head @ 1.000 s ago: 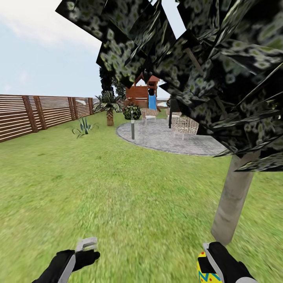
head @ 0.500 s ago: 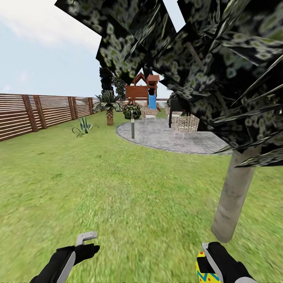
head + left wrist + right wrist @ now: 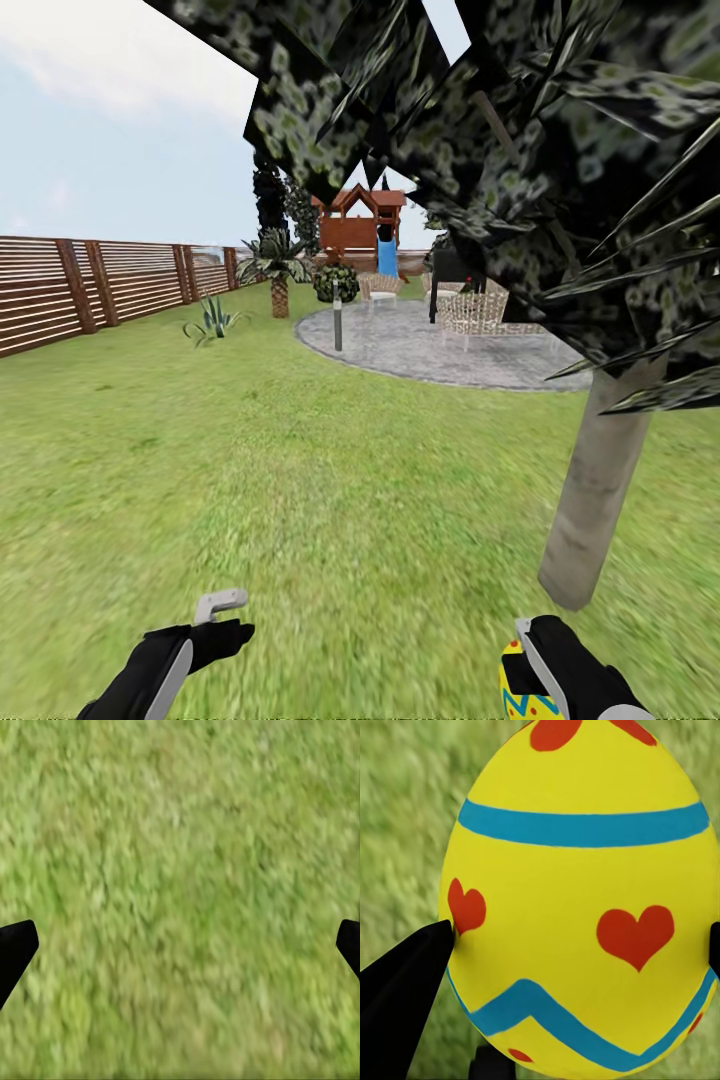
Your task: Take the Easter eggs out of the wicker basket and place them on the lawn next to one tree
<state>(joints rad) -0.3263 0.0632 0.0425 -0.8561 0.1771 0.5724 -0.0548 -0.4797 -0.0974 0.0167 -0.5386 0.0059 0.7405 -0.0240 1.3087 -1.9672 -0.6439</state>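
Note:
One Easter egg (image 3: 517, 688), yellow with blue bands and red hearts, sits in my right gripper (image 3: 524, 655), which is shut on it at the bottom right of the head view. Up close the egg (image 3: 581, 892) is pinched between the black fingers (image 3: 405, 982) over grass. The tree (image 3: 592, 495) has a pale trunk rising just ahead of that gripper, with dark flecked foliage overhead. My left gripper (image 3: 218, 612) hangs open over the lawn (image 3: 330, 500); its fingertips (image 3: 15, 949) stand wide apart above bare grass. The wicker basket is out of view.
A grey round patio (image 3: 430, 350) with pale woven chairs (image 3: 470, 315) and a short lamp post (image 3: 337, 320) lies ahead. A brown slatted fence (image 3: 80, 290) runs along the left. A spiky plant (image 3: 212, 322), a palm (image 3: 278, 270) and a wooden playset (image 3: 360, 230) stand beyond.
The whole head view has shifted slightly, so the camera moved. The left gripper has risen a little. The right gripper still holds the egg in the same place.

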